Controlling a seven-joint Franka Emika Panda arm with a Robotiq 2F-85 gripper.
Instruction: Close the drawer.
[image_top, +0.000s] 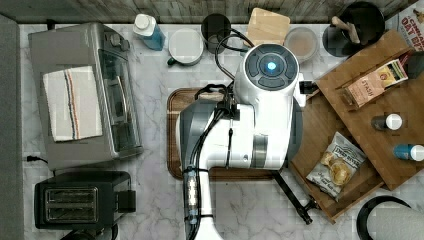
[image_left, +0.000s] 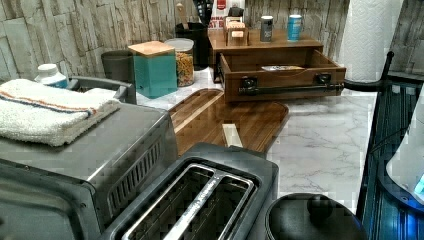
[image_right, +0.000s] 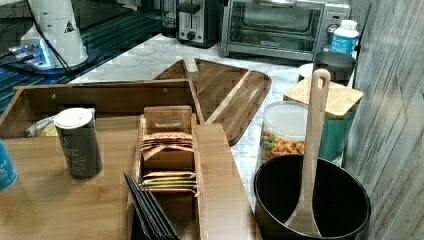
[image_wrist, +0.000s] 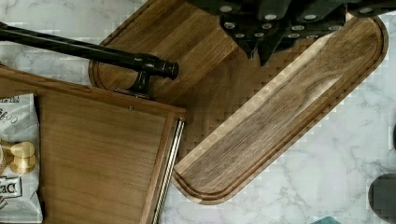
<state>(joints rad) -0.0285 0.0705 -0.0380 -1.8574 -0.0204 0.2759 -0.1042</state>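
- The shallow brown wooden drawer (image_wrist: 98, 158) stands pulled well out from under the flat wooden top board (image_top: 395, 130), at the top view's right, set at an angle on the white marbled counter (image_top: 250, 210).
- A crinkled white snack bag (image_top: 336, 165) lies on its flat wood-grain bottom; a long black bar handle (image_left: 290, 89) runs across its front face.
- In the wrist view the dark gripper (image_wrist: 261, 44) hangs above the rounded-corner dark wooden serving tray (image_wrist: 280, 116), near the end of the handle and apart from it; whether its fingers are spread or pressed together I cannot tell.
- The white robot arm (image_top: 250, 125) reaches over the tray, just beside the drawer front in the top view.
- Judged from this, the step in hand is the approach: no contact with the drawer front yet, and the closing itself not yet begun.
- The next move calls for bringing the gripper down against the front face or the handle, then pushing straight along the drawer's slanted rails toward the top board.
- An off-axis push could jam the metal slide (image_wrist: 166, 177) or shift the whole cabinet.
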